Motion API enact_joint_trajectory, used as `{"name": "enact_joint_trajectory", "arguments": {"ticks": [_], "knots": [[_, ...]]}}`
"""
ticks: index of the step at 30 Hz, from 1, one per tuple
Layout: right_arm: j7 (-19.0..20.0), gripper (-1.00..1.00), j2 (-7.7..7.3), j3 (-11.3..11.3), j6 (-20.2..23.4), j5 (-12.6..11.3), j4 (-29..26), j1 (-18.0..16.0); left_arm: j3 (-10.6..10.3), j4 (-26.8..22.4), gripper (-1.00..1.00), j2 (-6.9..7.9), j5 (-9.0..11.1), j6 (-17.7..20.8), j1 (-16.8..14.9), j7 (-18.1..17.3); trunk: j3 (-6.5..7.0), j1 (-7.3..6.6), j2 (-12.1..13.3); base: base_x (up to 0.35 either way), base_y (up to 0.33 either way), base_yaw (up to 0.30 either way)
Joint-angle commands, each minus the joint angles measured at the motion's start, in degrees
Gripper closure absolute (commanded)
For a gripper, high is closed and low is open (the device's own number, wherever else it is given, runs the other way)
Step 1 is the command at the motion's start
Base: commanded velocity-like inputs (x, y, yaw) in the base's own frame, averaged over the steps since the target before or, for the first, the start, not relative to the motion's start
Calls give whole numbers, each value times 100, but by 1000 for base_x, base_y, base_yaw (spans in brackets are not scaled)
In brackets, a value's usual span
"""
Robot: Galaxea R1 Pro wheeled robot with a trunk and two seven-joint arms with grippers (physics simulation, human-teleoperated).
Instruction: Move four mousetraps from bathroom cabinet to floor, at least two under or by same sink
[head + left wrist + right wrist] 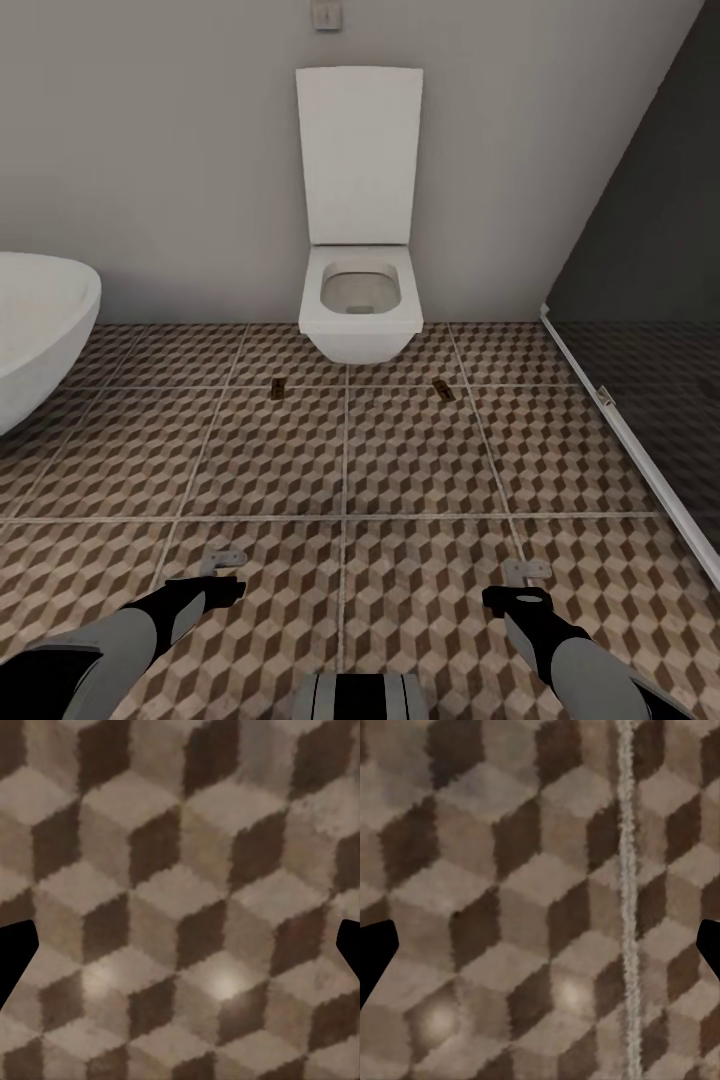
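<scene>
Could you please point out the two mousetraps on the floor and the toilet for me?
Left mousetrap (pixel 279 388), head view, middle of its board.
Right mousetrap (pixel 443 389), head view, middle of its board.
Toilet (pixel 360 335), head view, front of the bowl.

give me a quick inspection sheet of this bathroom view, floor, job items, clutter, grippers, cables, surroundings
surface: bathroom floor, cube-pattern tiles with pale grout.
job's things: two small tan items on the floor in front of the toilet, left one and right one, likely mousetraps; too small to confirm.
clutter: nothing seen.
grippers: left gripper and right gripper both low over the tiles, open, holding nothing.
cables: nothing seen.
surroundings: white wall-hung toilet with lid up, rounded white basin or tub edge at left, dark glass panel at right.
</scene>
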Motion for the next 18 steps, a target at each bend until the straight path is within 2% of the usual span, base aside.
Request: {"name": "enact_joint_trajectory", "arguments": {"ticks": [1,11,18], "knots": [[-11,-100,0,-21,28,51,-3,-3,-42,-5,-100,2,58,29,-3,-14,-3,-1,-1,0,0,0],[-12,-100,1,-21,28,51,-9,-3,-43,-10,-100,1,58,37,-2,-14,-3,-1,-1,0,0,0],[-12,-100,20,-21,28,58,-10,-3,-38,-12,-100,5,60,68,0,-14,152,-19,8,0,0,0]]}}
